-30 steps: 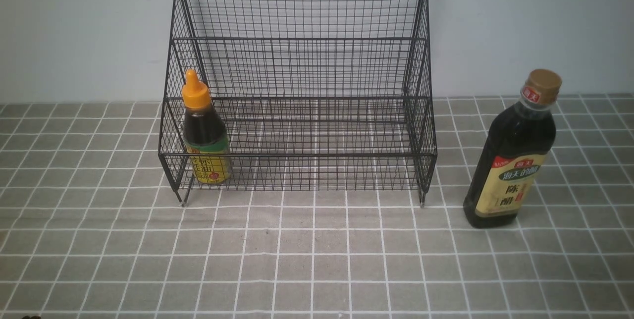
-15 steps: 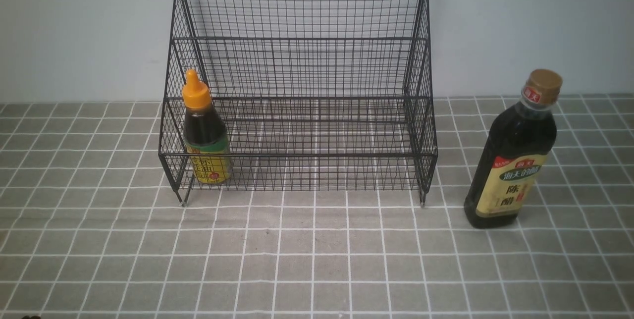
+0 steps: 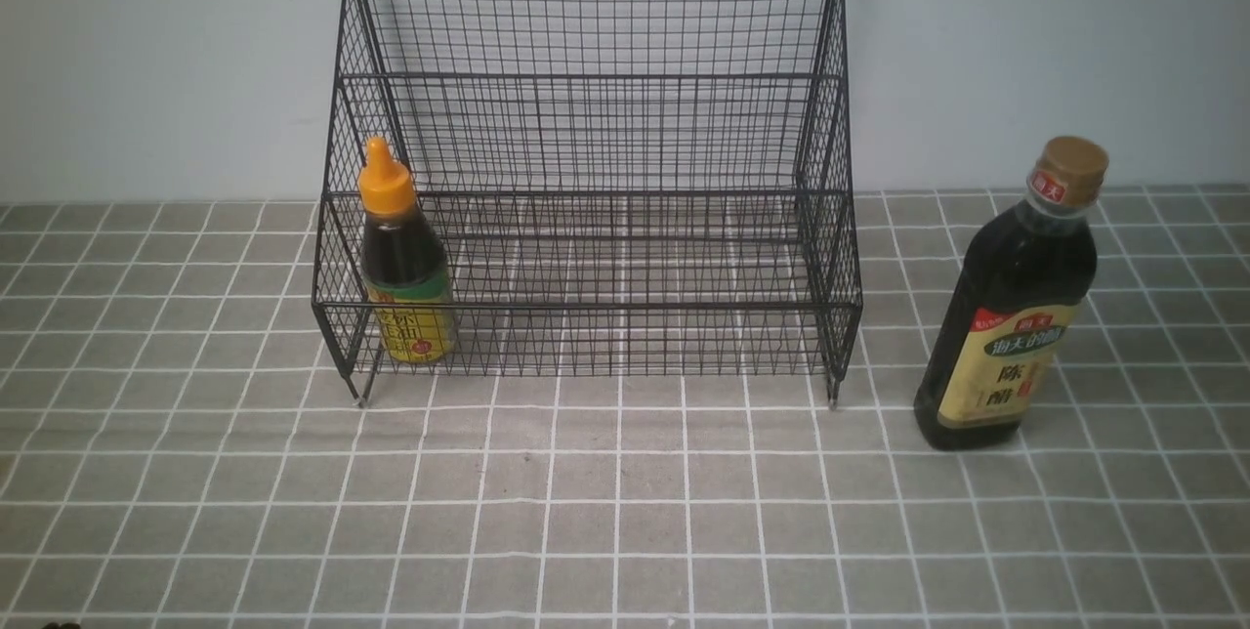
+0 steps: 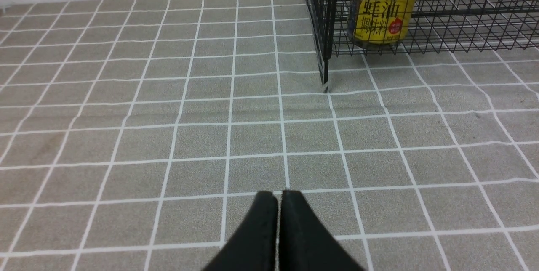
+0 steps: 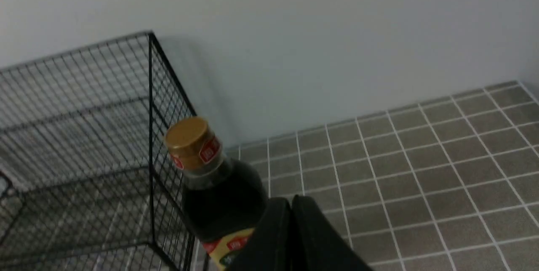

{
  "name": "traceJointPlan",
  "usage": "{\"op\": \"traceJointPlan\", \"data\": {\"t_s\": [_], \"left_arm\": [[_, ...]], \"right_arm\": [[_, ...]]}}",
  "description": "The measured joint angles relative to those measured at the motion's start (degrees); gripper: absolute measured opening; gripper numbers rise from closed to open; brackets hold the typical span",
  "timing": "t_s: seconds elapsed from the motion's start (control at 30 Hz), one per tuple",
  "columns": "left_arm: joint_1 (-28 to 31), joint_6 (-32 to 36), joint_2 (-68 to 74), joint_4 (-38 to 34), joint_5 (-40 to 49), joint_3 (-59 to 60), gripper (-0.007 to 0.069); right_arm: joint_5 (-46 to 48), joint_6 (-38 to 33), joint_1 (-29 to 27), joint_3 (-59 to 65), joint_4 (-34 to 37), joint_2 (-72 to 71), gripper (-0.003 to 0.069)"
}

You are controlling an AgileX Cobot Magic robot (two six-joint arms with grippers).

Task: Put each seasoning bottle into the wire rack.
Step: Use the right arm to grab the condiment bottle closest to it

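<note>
The black wire rack [image 3: 586, 82] stands at the back centre of the table. A short seasoning bottle [image 3: 400, 263] with an orange nozzle cap stands upright in the rack's lower tier, at its left end; its yellow label [image 4: 385, 8] shows in the left wrist view. A tall seasoning bottle [image 3: 1011, 307] with a brown cap and beige label stands on the cloth to the right of the rack. My left gripper [image 4: 278, 195] is shut and empty over bare cloth. My right gripper [image 5: 291, 201] is shut and empty, near that tall bottle [image 5: 219, 195]. Neither arm shows in the front view.
A grey checked cloth [image 3: 625, 512] covers the table. A pale wall [image 3: 146, 53] rises right behind the rack. The rack's front left leg [image 4: 325, 81] stands ahead of my left gripper.
</note>
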Motion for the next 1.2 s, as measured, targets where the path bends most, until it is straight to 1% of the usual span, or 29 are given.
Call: {"op": "traceJointPlan", "data": {"t_s": [0.07, 0.1, 0.13, 0.2, 0.23, 0.27, 0.33, 0.37, 0.43, 0.47, 0.5, 0.53, 0.6, 0.63, 0.67, 0.73, 0.83, 0.93, 1.07, 1.13, 1.2], "left_arm": [[0.0, 0.0, 0.0, 0.0, 0.0, 0.0, -0.0007], [0.0, 0.0, 0.0, 0.0, 0.0, 0.0, -0.0007], [0.0, 0.0, 0.0, 0.0, 0.0, 0.0, -0.0007], [0.0, 0.0, 0.0, 0.0, 0.0, 0.0, -0.0007], [0.0, 0.0, 0.0, 0.0, 0.0, 0.0, -0.0007], [0.0, 0.0, 0.0, 0.0, 0.0, 0.0, -0.0007], [0.0, 0.0, 0.0, 0.0, 0.0, 0.0, -0.0007], [0.0, 0.0, 0.0, 0.0, 0.0, 0.0, -0.0007], [0.0, 0.0, 0.0, 0.0, 0.0, 0.0, -0.0007], [0.0, 0.0, 0.0, 0.0, 0.0, 0.0, -0.0007], [0.0, 0.0, 0.0, 0.0, 0.0, 0.0, -0.0007], [0.0, 0.0, 0.0, 0.0, 0.0, 0.0, -0.0007], [0.0, 0.0, 0.0, 0.0, 0.0, 0.0, -0.0007], [0.0, 0.0, 0.0, 0.0, 0.0, 0.0, -0.0007], [0.0, 0.0, 0.0, 0.0, 0.0, 0.0, -0.0007], [0.0, 0.0, 0.0, 0.0, 0.0, 0.0, -0.0007], [0.0, 0.0, 0.0, 0.0, 0.0, 0.0, -0.0007], [0.0, 0.0, 0.0, 0.0, 0.0, 0.0, -0.0007], [0.0, 0.0, 0.0, 0.0, 0.0, 0.0, -0.0007], [0.0, 0.0, 0.0, 0.0, 0.0, 0.0, -0.0007], [0.0, 0.0, 0.0, 0.0, 0.0, 0.0, -0.0007]], "right_arm": [[3.1, -7.2, 0.0, -4.3, 5.6, 4.7, 0.0018], [4.6, -11.5, 0.0, -7.4, 9.2, 8.1, 0.0036], [5.6, -14.3, 0.0, -8.7, 11.8, 9.6, 0.0052], [7.5, -21.3, 0.0, -13.2, 18.7, 15.2, 0.0108], [8.1, -23.7, 0.1, -14.5, 20.9, 17.0, 0.0141], [8.1, -24.2, 0.1, -14.8, 21.4, 17.4, 0.0141], [8.9, -30.9, 0.1, -18.1, 27.5, 22.6, 0.0242], [8.9, -32.6, 0.1, -19.0, 28.7, 23.7, 0.0277], [8.9, -36.4, 0.1, -20.8, 32.2, 27.5, 0.0373], [8.9, -37.9, 0.1, -21.3, 33.1, 28.8, 0.0407], [8.9, -38.2, 0.1, -21.4, 33.5, 29.4, 0.0415], [8.8, -39.4, 0.1, -21.8, 34.7, 31.9, 0.0475], [8.2, -40.1, 0.8, -21.9, 35.0, 34.7, 0.0542], [7.8, -40.4, 1.3, -21.9, 35.0, 36.0, 0.0560], [7.6, -40.6, 1.5, -22.0, 35.0, 36.3, 0.0568], [6.0, -42.8, 3.9, -22.0, 34.5, 39.1, 0.0598], [2.9, -44.2, 6.2, -22.0, 33.2, 41.6, 0.0604], [-0.1, -43.8, 6.8, -22.1, 31.5, 43.8, 0.0605], [-0.5, -43.4, 6.8, -22.1, 29.7, 46.0, 0.0604], [-0.5, -43.3, 6.8, -22.1, 28.4, 46.9, 0.0596], [-0.2, -41.6, 6.8, -22.1, 26.3, 47.8, 0.0540]]}}
